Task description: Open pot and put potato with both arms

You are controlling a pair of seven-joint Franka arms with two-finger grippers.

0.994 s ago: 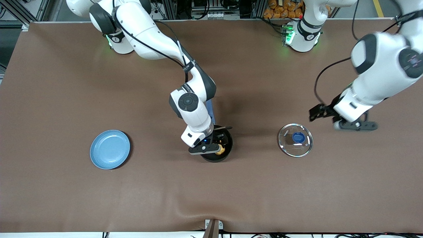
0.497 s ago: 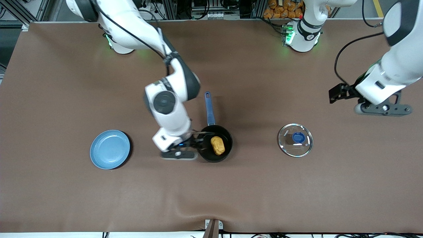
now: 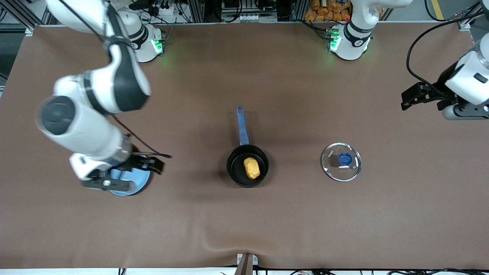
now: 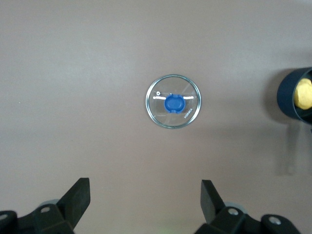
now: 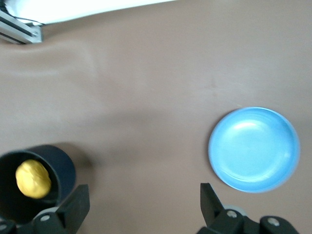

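The black pot (image 3: 236,165) with its blue handle (image 3: 241,126) stands open at mid-table. The yellow-orange potato (image 3: 251,168) lies inside it. The glass lid (image 3: 341,168) with its blue knob lies flat on the table, toward the left arm's end. My right gripper (image 3: 109,185) is open and empty, up over the light-blue plate. Its wrist view shows the pot (image 5: 63,170), the potato (image 5: 33,179) and the open gripper (image 5: 143,202). My left gripper (image 3: 464,112) is open and empty, high over the table's end. Its wrist view shows the lid (image 4: 173,101), the pot (image 4: 286,97) and the open gripper (image 4: 145,195).
The light-blue plate (image 3: 139,180) lies toward the right arm's end, partly hidden under the right gripper; it shows whole and empty in the right wrist view (image 5: 253,148). Brown cloth covers the table.
The right gripper let go of the potato in the pot and swung away to over the plate. The left gripper rose and moved farther from the lid toward its table end.
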